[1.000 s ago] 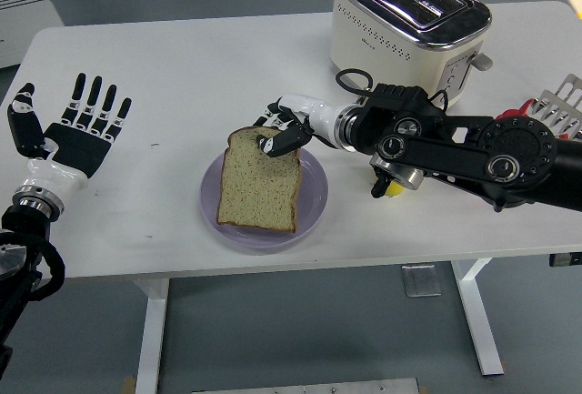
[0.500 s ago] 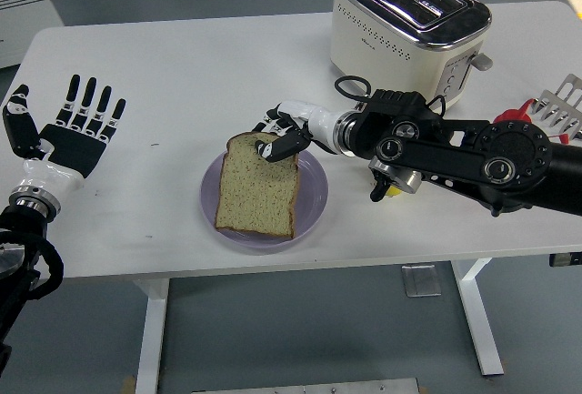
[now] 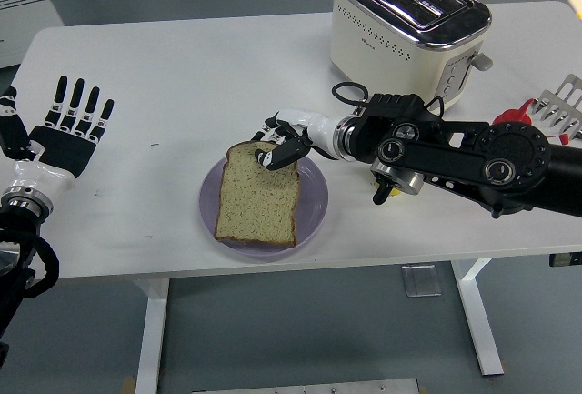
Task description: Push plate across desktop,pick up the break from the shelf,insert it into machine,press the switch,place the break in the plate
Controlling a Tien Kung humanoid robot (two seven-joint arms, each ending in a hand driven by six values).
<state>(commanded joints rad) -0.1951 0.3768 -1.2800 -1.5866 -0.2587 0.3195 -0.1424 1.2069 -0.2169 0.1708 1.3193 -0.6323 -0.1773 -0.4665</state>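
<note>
R hand (image 3: 277, 146) pinching bread (image 3: 258, 193) top edge, slice flat on plate (image 3: 311, 201) below. Release gently, lift straight up. L hand (image 3: 56, 135) splayed, idle.

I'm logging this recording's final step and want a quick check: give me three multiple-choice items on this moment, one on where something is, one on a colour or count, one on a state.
1. Where is the bread slice?
A. In a toaster slot
B. On the plate
C. On the bare table beside the left hand

2. What colour is the plate?
A. Light purple
B. Red
C. Black

3. What is the right hand doing?
A. Pressing the toaster lever
B. Resting open at the table edge
C. Gripping the slice's top edge

Answers:
1 B: the slice lies flat across the plate, while the slots of the toaster look empty.
2 A: the rim showing around the bread is pale lilac.
3 C: its fingers are curled over the slice's upper crust; the left hand is the one spread open, at the table's left.
</note>
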